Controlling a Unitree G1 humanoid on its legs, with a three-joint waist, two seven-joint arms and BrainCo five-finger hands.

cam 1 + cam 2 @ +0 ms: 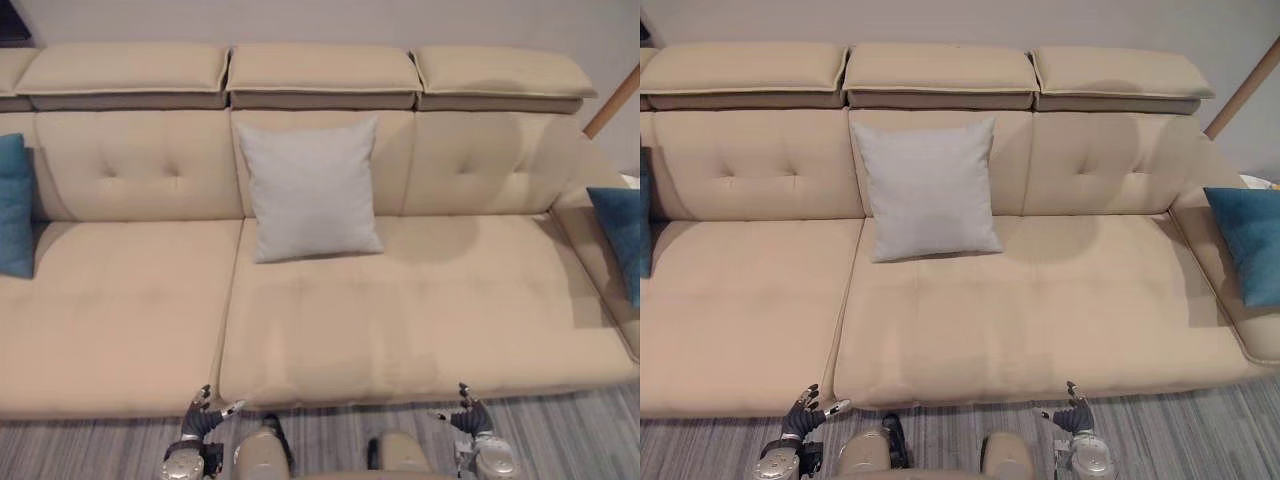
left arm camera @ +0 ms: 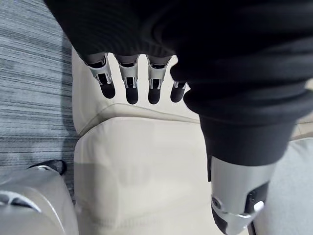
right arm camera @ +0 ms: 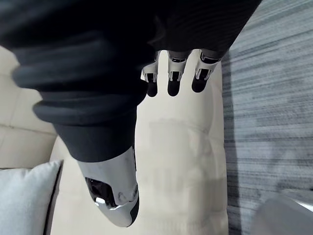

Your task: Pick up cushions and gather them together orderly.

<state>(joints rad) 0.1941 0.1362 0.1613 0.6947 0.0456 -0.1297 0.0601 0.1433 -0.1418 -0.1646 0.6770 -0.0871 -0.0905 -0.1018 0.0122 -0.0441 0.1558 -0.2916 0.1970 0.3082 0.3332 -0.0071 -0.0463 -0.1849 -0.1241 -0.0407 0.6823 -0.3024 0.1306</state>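
Left eye view: grey cushion (image 1: 310,190) propped upright against back of sofa (image 1: 420,320), approx. mid-seat. At one end, left blue cushion (image 1: 14,205); at other end, right blue cushion (image 1: 622,235); each well apart from grey one. Nothing gathered yet by the look of it. Prob. whole job left: fetch both blue ones, line up w/ grey. Low by sofa's front edge, over striped floor (image 1: 580,435): left hand (image 1: 203,418) and right hand (image 1: 468,415), touching nothing.

Right eye view: same layout. Right blue cushion plainer here, lying at sofa's end; left blue cushion just a sliver at frame edge.

Left wrist view: fingers (image 2: 131,90) straight, loosely spread, thumb (image 2: 237,200) set apart. Empty, hovering above seat front.

Right wrist view: fingers likewise straight and relaxed, thumb out to side, holding nothing. Corner of grey cushion visible beyond, not near hand.
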